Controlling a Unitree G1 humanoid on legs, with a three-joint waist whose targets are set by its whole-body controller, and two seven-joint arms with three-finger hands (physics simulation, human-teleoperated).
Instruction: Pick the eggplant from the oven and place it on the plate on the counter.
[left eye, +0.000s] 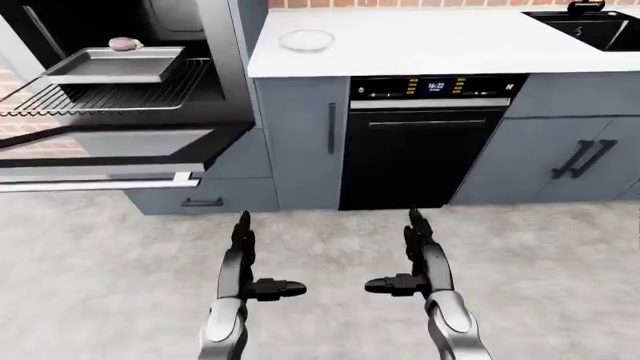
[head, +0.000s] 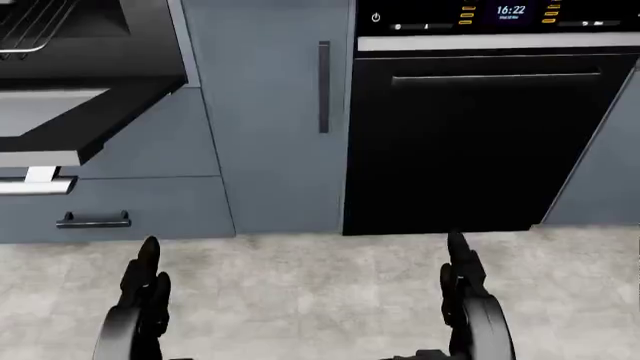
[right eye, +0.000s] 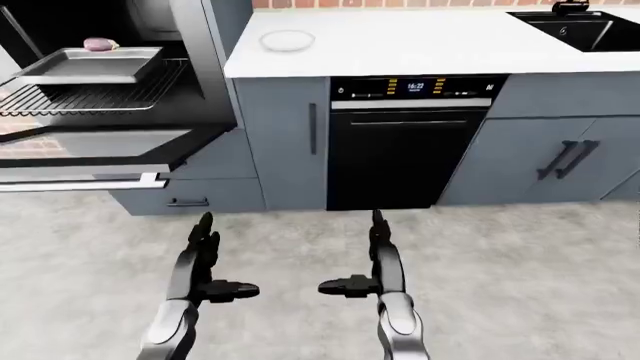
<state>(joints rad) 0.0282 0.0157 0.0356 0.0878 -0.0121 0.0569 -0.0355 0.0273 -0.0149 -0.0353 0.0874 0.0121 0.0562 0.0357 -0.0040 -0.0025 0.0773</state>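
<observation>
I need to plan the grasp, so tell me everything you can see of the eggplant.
The eggplant is a small, rounded, pale purple-pink lump, its surface smooth and matte; any stem is too small to make out. It lies on a grey metal baking tray, at the tray's upper edge in the left-eye view. The tray sits on a pulled-out wire rack in the open oven. Nothing else touches it; both robot hands hang low, far from it.
</observation>
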